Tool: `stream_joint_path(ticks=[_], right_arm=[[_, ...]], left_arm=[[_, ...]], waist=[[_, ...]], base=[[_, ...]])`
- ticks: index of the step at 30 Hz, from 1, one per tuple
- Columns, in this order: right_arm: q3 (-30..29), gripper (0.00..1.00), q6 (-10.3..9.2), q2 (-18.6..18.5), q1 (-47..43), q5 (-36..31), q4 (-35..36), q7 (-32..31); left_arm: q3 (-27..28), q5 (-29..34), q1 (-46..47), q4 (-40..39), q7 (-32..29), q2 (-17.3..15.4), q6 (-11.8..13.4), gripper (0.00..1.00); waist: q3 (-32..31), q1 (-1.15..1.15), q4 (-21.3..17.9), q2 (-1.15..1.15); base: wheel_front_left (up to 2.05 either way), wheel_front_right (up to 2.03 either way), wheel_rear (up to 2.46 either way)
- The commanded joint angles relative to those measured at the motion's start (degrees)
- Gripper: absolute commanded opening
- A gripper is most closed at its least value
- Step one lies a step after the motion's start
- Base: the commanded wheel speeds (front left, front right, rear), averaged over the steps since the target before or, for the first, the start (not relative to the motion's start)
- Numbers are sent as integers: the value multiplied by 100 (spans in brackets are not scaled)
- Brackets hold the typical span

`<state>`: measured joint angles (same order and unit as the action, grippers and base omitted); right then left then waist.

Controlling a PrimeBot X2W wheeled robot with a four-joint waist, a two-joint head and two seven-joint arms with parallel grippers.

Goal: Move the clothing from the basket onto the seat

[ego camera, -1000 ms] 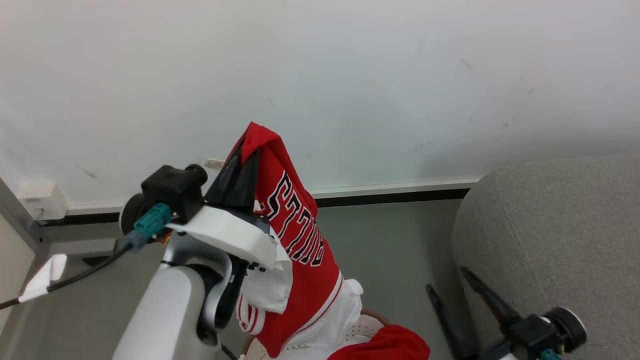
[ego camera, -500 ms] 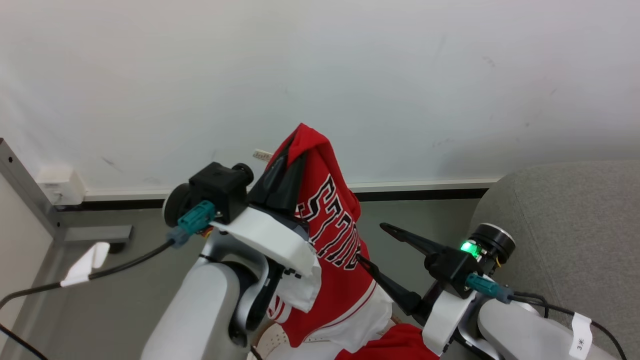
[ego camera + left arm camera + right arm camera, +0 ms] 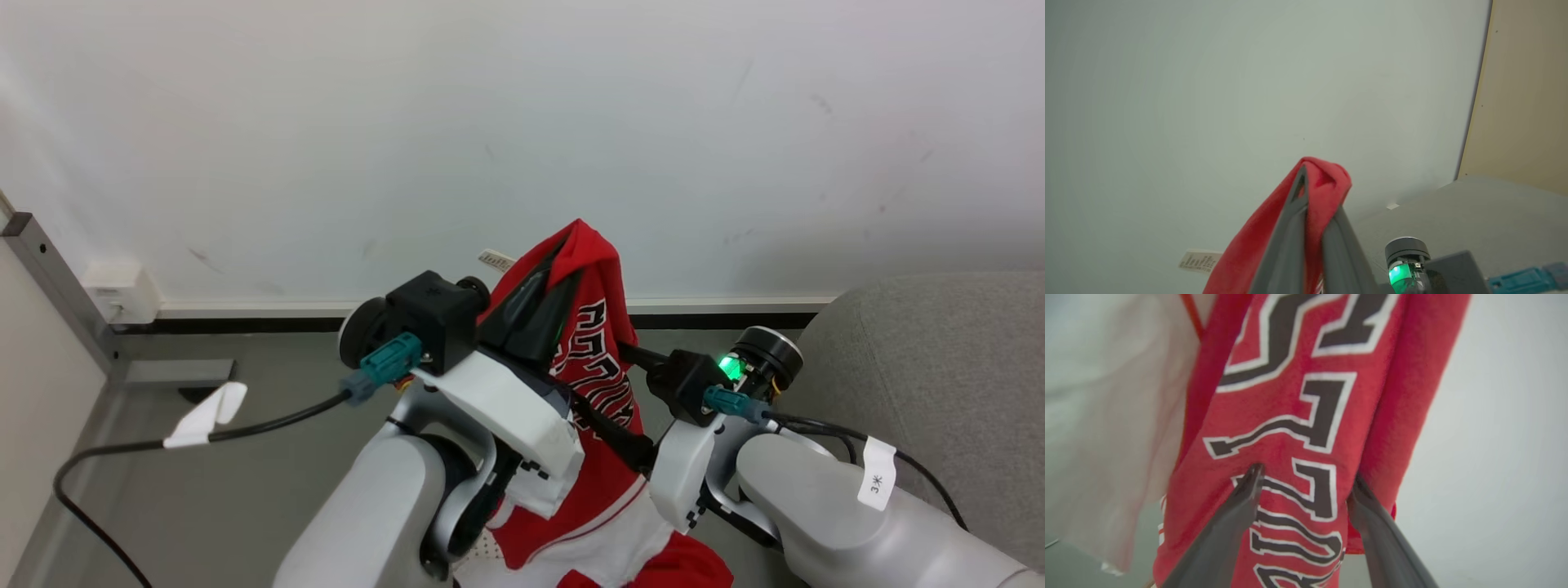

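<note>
Above the basket [image 3: 480, 560], our left gripper [image 3: 555, 273] pinches the red jersey [image 3: 600, 367] aloft, mid-transfer. Right gripper [image 3: 1306, 475] gapes wide, straddling the lettering, holding nothing. Next, we judge: clamp, then swing onto the grey seat [image 3: 939, 359].

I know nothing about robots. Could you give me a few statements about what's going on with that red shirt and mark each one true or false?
1. The left pincer is clamped on the top of the red jersey with black-and-white lettering, holding it up. True.
2. The right pincer is shut on the jersey. False: its two fingers stand open, one on either side of the hanging cloth.
3. The jersey lies on the large grey woven-fabric seat. False: it hangs in the air from the left pincer, to the left of the seat.
4. A green light glows at the right arm's wrist. True.
</note>
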<state>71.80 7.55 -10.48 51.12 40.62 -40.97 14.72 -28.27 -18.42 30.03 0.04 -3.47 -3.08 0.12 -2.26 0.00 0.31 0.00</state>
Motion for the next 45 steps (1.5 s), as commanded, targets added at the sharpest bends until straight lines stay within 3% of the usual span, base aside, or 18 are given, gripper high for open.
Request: stream_joint_path(ticks=[1,3,5,15,17,18,19,20,21,29,45], right_arm=[[47,100,-13,127,49,131,-179,34],[74,100,-12,214,23,217,-239,35],[100,0,-13,311,8,394,-332,39],[99,0,-13,271,0,734,-120,46],[41,0,-13,234,-13,757,-63,47],[17,0,-12,218,-26,763,-37,47],[-21,0,-13,203,-38,766,-17,47],[-76,0,-12,183,-45,758,1,47],[-131,0,-13,163,-54,758,19,47],[-565,0,-12,-12,-110,620,89,48],[-1590,0,-13,-309,-241,271,206,48]], left_arm=[[-37,-93,60,14,5,-4,22,0],[-70,-124,75,22,7,-1,37,0],[-114,-177,97,55,26,3,49,0],[-7,-260,144,446,173,-64,212,0],[17,-253,137,521,225,-68,225,25],[22,-247,129,568,231,-76,231,33],[26,-245,115,614,242,-84,229,48],[16,-244,96,659,227,-97,225,81],[8,-255,73,695,206,-111,218,100],[-105,-311,-170,781,54,-246,172,100],[-150,-141,-679,797,235,-650,317,100]], waist=[[-9,0,15,0],[-11,0,24,0],[-10,0,40,0],[20,0,-15,0],[21,0,-44,0],[20,0,-59,0],[19,0,-74,0],[17,0,-89,0],[16,0,-103,0],[20,0,-177,0],[5,0,-254,0]], base=[[0,0,0],[0,0,0],[0,0,0],[0,0,0],[0,0,0],[0,0,0],[0,0,0],[0,0,0],[0,0,0],[0,0,0],[0,0,0]])
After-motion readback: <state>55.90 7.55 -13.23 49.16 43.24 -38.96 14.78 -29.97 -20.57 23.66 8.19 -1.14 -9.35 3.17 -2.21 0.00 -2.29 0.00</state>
